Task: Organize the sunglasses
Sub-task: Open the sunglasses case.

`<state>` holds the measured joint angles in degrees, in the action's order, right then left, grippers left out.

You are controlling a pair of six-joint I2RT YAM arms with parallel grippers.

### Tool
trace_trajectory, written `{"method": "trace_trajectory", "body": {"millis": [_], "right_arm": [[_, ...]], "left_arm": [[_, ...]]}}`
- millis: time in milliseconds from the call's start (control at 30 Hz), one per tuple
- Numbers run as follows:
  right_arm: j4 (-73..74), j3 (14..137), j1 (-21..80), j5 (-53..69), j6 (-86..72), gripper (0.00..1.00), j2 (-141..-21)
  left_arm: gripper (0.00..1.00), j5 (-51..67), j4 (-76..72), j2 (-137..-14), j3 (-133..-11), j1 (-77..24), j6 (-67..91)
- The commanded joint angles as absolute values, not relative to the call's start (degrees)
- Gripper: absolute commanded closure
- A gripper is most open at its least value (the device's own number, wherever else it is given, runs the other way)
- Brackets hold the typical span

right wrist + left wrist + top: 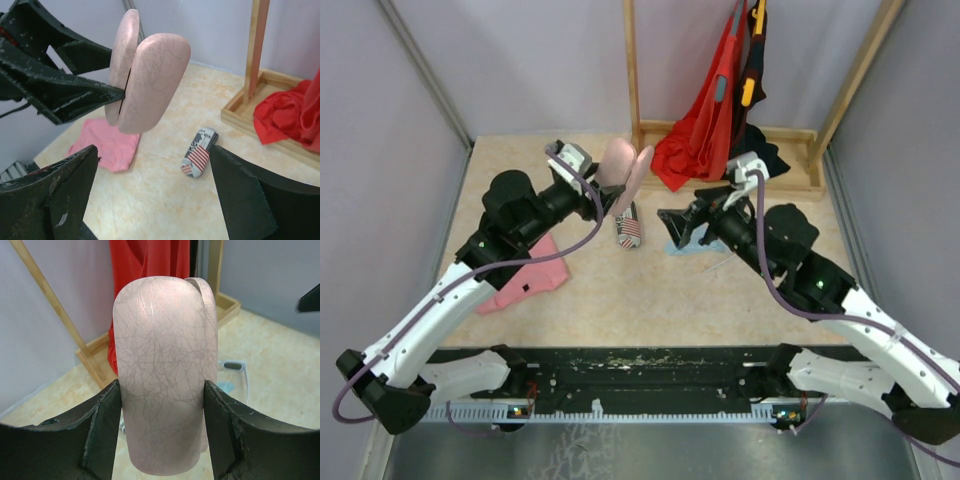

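My left gripper (162,430) is shut on a pink glasses case (165,375) and holds it up in the air. The case (625,170) stands upright with its two shells slightly parted (145,80). My right gripper (152,147) is open and empty, just right of the case and pointing at it; from above it (675,228) hangs over a light-blue cloth (705,250). A thin grey-framed pair of sunglasses (239,371) with dark lenses lies on the table beyond the case, by the blue cloth (226,386). No other pair shows.
A flag-printed glasses case (629,228) lies on the table between the arms. A pink cloth (525,275) lies at the left. A wooden rack (800,170) with a red garment (705,130) stands at the back. Grey walls close both sides.
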<state>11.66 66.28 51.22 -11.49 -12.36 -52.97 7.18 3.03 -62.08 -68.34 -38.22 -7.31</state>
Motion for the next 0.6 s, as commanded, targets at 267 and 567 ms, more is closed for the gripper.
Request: {"method": "trace_trajectory", "body": {"millis": [267,567], "right_arm": [[21.56,51.63,51.17,-24.06,-16.53,0.1,-36.29],[26.83,47.91,51.16,-26.9,-18.67,0.11,-29.19]], "left_arm": [[1.0,-24.68,-4.1,-58.67,-43.9,-60.17,-27.74],[1.0,-52.71,-22.11,-77.19,-34.85,-76.02,-41.15]]}}
